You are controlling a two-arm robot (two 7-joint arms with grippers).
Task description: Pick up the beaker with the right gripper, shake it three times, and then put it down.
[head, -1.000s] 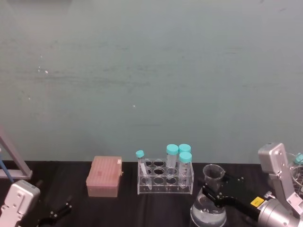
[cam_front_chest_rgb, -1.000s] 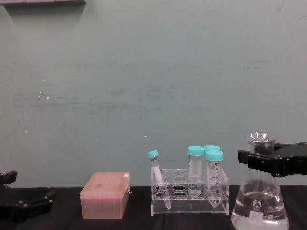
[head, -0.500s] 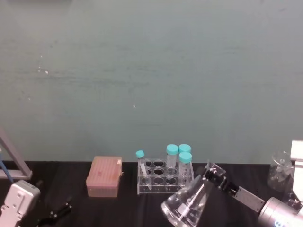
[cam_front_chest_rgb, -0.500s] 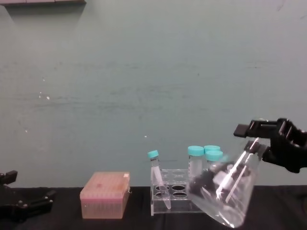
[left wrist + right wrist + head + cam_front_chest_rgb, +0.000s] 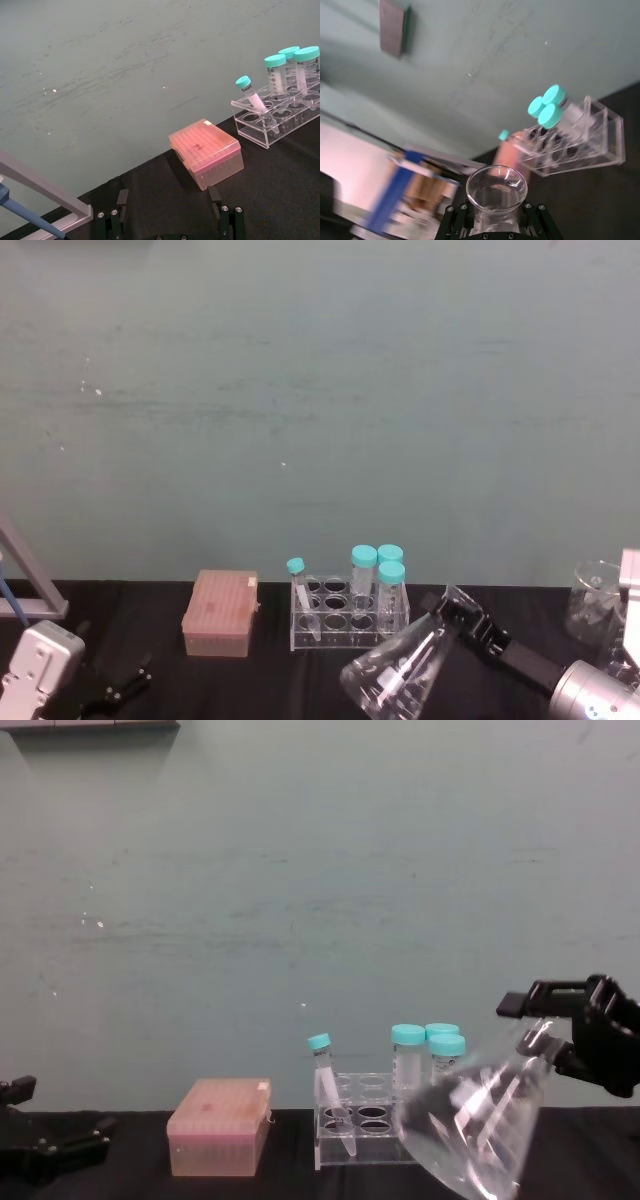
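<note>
The beaker (image 5: 395,678), a clear conical flask, hangs tilted in the air with its wide base swung toward the tube rack and its neck pointing up to the right. My right gripper (image 5: 463,619) is shut on the neck. In the chest view the beaker (image 5: 478,1125) leans in front of the rack while the right gripper (image 5: 546,1032) clamps its neck just under the rim. The right wrist view shows the beaker (image 5: 496,186) rim between the black jaws. My left gripper (image 5: 168,200) rests open near the table's left front, with nothing between its fingers.
A clear tube rack (image 5: 350,618) holds several teal-capped tubes, with one slim tube leaning. A pink translucent box (image 5: 220,613) sits to its left. Another glass vessel (image 5: 594,601) stands at the far right. A metal stand (image 5: 28,575) slants at the left edge.
The beaker, upright a second ago, has been tipped with its base swung to the left. Over the last half second it stayed tilted and shifted slightly. The left arm has not moved.
</note>
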